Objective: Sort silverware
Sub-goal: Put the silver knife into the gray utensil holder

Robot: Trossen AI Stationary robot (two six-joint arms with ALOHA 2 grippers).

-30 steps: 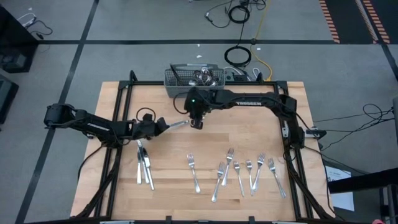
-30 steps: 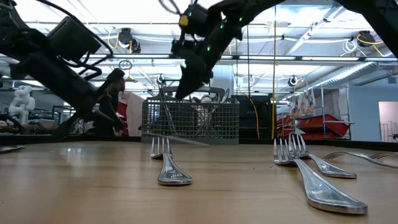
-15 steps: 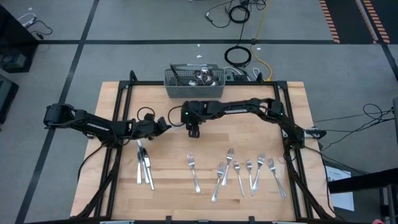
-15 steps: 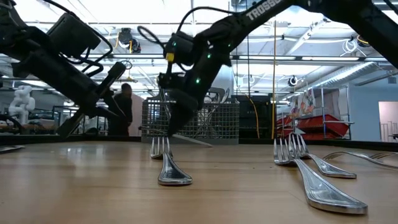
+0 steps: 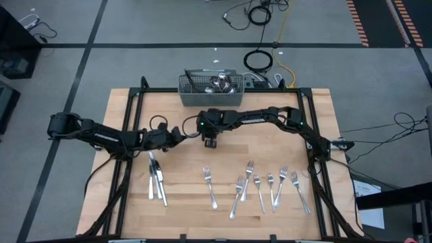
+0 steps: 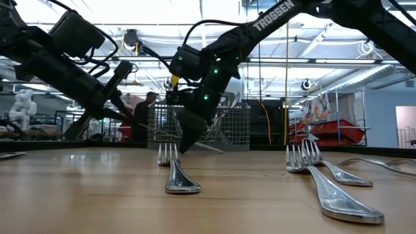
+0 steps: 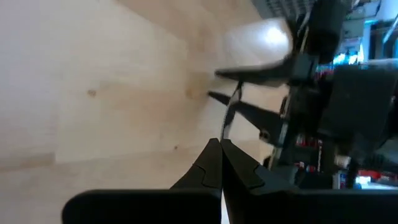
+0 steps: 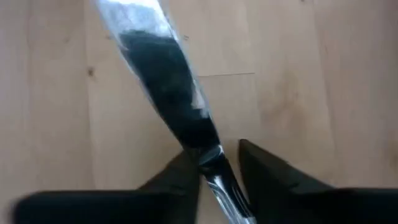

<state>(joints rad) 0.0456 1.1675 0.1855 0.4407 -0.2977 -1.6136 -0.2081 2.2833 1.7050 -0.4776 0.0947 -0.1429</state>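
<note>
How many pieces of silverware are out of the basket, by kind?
Forks, lying loose: 7
Knives, grouped near the left arm: 3, as far as their overlap shows
Lone knife at the right pincer: 1
Total: 11

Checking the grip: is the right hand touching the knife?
Touching: in the right wrist view, the knife lies between the right hand's fingers, against one.

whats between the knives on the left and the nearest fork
Nothing. In the high view, the stretch of table between the knives and the nearest fork is bare wood.
</note>
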